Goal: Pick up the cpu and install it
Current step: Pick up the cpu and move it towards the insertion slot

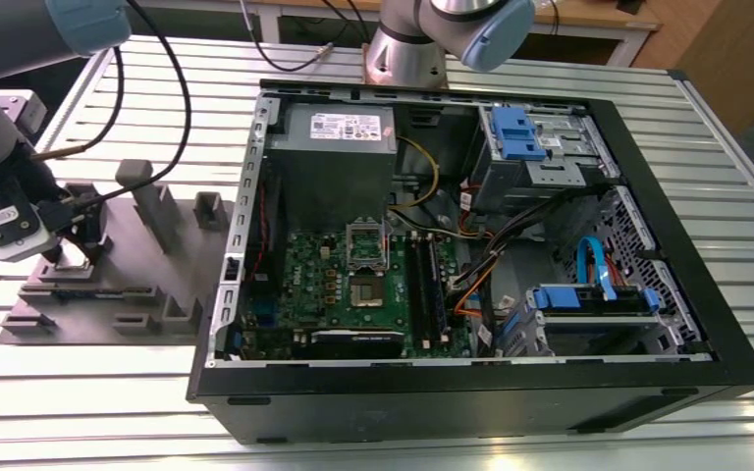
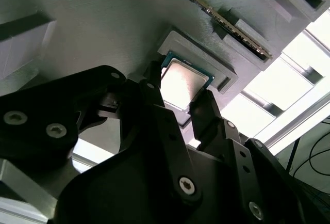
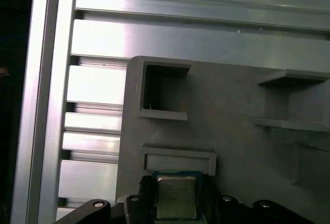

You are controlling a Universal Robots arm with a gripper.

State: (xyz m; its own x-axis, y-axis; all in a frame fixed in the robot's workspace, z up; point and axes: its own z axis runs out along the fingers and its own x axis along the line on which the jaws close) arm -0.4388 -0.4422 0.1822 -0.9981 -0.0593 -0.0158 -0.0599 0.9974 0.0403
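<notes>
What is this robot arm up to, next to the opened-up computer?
The arm is at the start of fetching a chip. Its gripper is down at a grey holder that stands beside the open computer case, on the exterior view's left. In both wrist views the gripper sits right over the cpu, a small silvery square lying flat in its pocket in that holder. The chip is not yet lifted, so it is not yet in the computer.

Count on the slatted table (image 1: 725, 186): one cpu (image 3: 176, 197), one gripper (image 1: 74, 257), one grey parts holder (image 1: 154, 250), one black computer case (image 1: 482, 397), one power supply (image 1: 338, 132).
</notes>
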